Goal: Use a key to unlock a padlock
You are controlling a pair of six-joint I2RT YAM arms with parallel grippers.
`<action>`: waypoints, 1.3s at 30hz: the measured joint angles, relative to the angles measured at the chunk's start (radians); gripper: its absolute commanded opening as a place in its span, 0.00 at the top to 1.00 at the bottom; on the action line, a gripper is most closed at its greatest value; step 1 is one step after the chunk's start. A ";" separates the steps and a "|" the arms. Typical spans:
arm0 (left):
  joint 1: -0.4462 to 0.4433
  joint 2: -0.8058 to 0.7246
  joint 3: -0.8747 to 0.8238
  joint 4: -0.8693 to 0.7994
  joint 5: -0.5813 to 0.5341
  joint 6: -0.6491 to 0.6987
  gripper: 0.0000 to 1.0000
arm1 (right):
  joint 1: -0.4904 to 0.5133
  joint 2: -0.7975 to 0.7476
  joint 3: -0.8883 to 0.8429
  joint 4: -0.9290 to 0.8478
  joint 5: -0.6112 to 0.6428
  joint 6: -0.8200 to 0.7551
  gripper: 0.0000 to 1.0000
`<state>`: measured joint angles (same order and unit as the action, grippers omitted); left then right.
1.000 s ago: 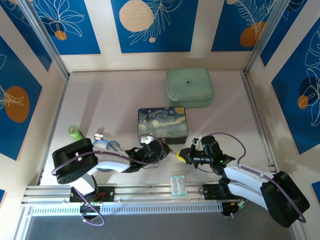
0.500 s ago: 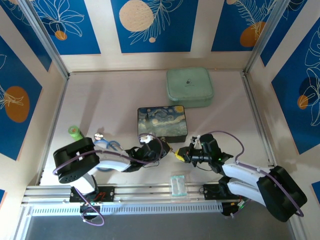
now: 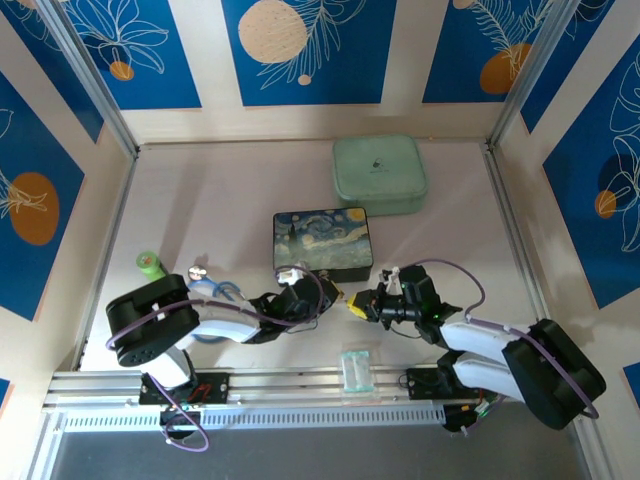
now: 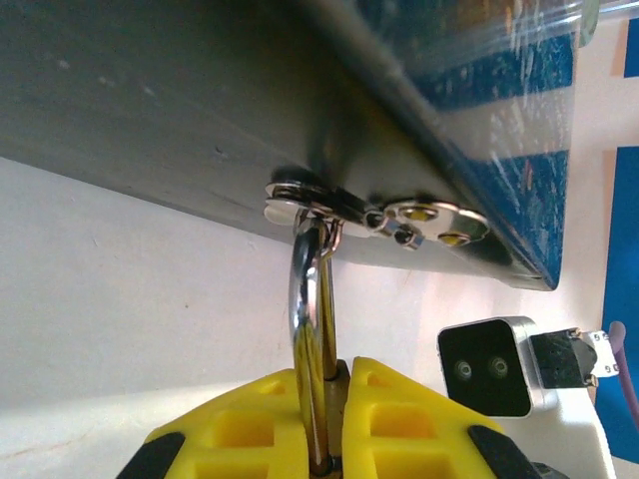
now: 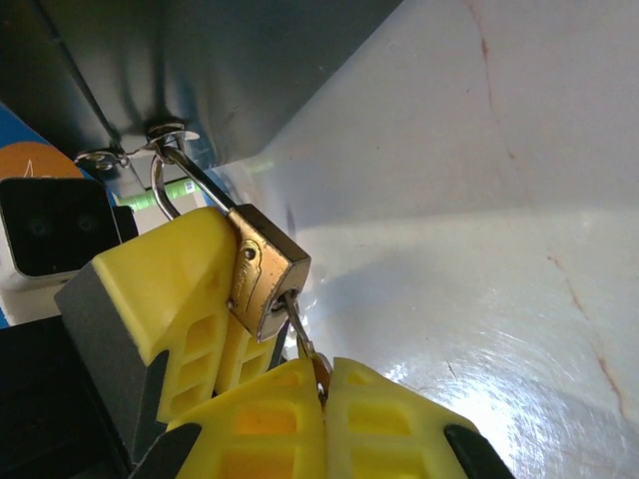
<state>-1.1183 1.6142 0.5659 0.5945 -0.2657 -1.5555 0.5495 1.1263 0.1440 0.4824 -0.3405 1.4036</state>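
Found padlock [image 5: 265,274] hung by its shackle [image 5: 172,182] through the clasp [image 5: 165,133] on the near wall of the box [image 3: 322,243], low over the desk [image 3: 220,200], between the two arms.

Noted left end effector [image 4: 334,389] pinched narrow on the padlock at the shackle base. Judged as a brace: stops the body swinging on the clasp and tilts the keyway out toward the right arm.

Noted right end effector [image 5: 322,394] clamped near-closed on the key [image 5: 303,337], gripping the bow, with the blade running up into the bottom of the padlock. Cannot tell how deep the blade sits. Cannot confirm shackle state either: one leg hidden behind the left end effector. Judged not yet unlocked.

Judged step in hand: key seated or nearly so, turn to follow. Expect a wrist roll about the blade axis with the left holding firm. Risks: twisting the whole lock on the clasp instead of the cylinder, or slipping on the thin bow.

Containers:
- Box: lid down, secured by clasp and padlock, contents hidden.
- Green case [image 3: 379,175]: far side of desk, close behind the box, closed, contents hidden.
- Small clear packet [image 3: 355,369]: near the front rail, contents too small to tell.

Also logged green roll [image 3: 149,264] and stethoscope [image 3: 213,290] left of the box, the latter partly under the left arm.
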 measured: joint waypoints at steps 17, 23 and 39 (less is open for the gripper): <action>0.015 -0.003 -0.021 0.027 -0.035 -0.044 1.00 | -0.026 0.200 -0.001 0.253 -0.045 0.030 1.00; 0.016 -0.003 -0.034 0.065 -0.030 -0.064 1.00 | -0.087 0.264 0.000 0.323 -0.146 -0.013 1.00; 0.017 -0.003 -0.051 0.122 -0.008 -0.089 1.00 | -0.165 0.449 0.025 0.493 -0.323 -0.099 1.00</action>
<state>-1.1015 1.6115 0.5148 0.7170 -0.2737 -1.6447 0.3843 1.5757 0.1692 0.9752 -0.6636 1.3048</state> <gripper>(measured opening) 0.100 0.058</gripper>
